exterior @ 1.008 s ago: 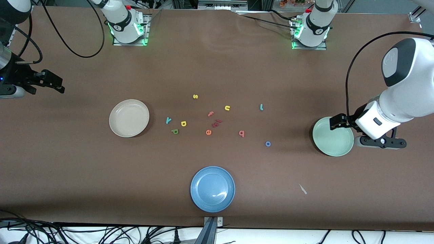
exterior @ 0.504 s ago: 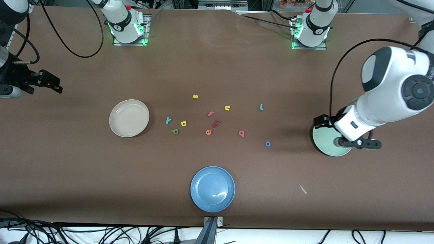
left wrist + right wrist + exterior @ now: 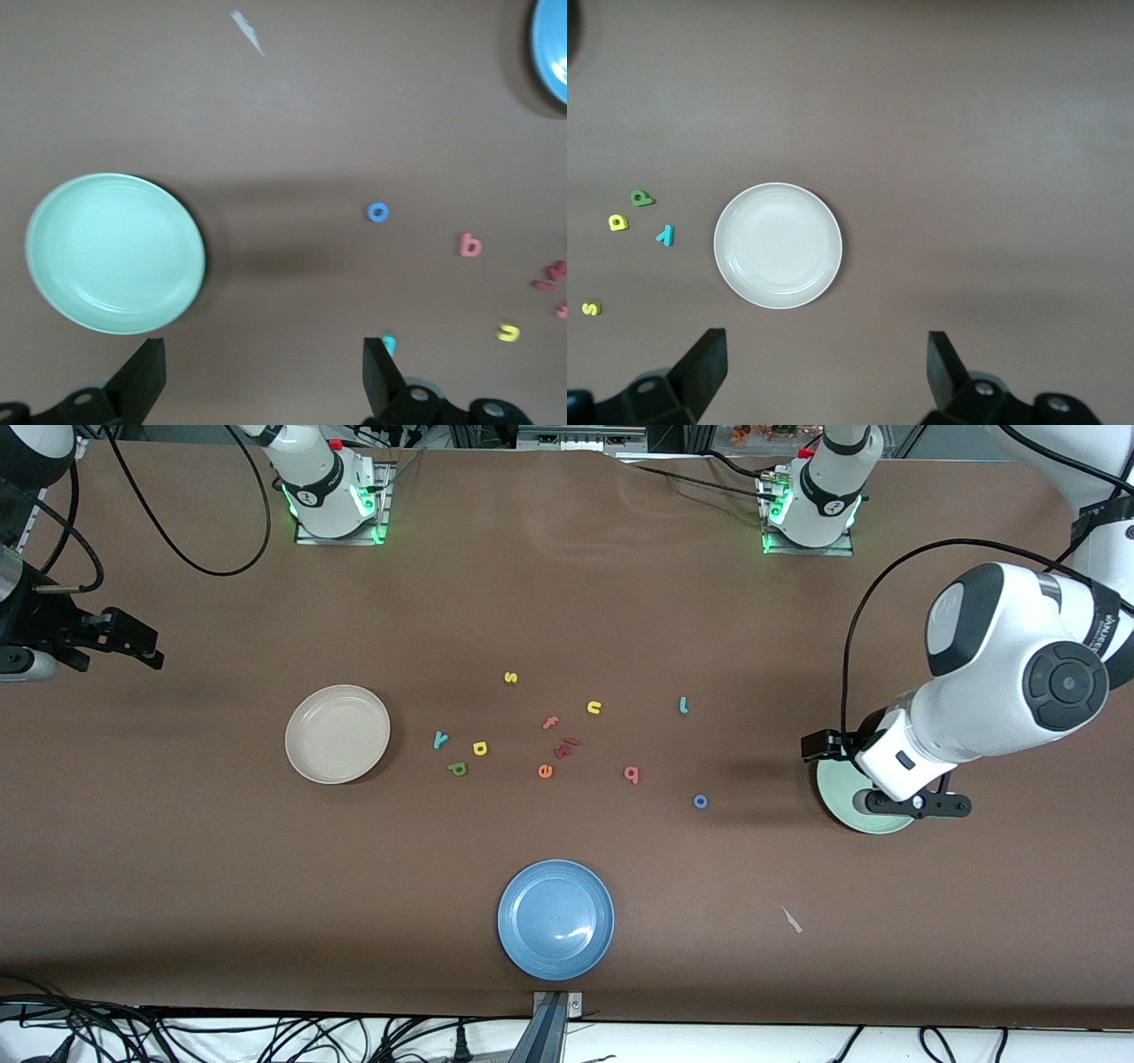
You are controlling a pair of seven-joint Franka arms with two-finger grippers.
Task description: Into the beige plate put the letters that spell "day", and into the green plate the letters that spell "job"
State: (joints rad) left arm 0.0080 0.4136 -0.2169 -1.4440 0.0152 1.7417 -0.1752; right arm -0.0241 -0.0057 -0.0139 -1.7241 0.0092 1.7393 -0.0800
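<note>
Nothing is sorted yet, by the look of it; both target plates are bare and all six wanted letters lie loose on the worktop (image 3: 177, 850).

Taking the beige plate (image 3: 337, 733) as the landmark: the "day" letters sit just beside it toward the left arm's end; the teal y (image 3: 439, 740) is closest to it; the yellow a (image 3: 479, 748) is next along; the green d (image 3: 457, 769) lies slightly nearer the front camera than those two. The "job" letters are well apart from it, farther toward the left arm's end; the red b (image 3: 631, 775), then the teal j (image 3: 683, 705), then the blue o (image 3: 700, 802). The green plate (image 3: 837, 802) is farthest of all from it, at the left arm's end.

The left pincer (image 3: 264, 376) hangs over the green plate's edge, fingers spread and empty; the right pincer (image 3: 824, 372) waits up in the air off the beige plate toward its own arm's end, likewise spread with nothing between the fingers.

Left to do, as I judge it: all six picks and drops; three letters to each plate. The o and b look like the left arm's likeliest first candidates.
</note>
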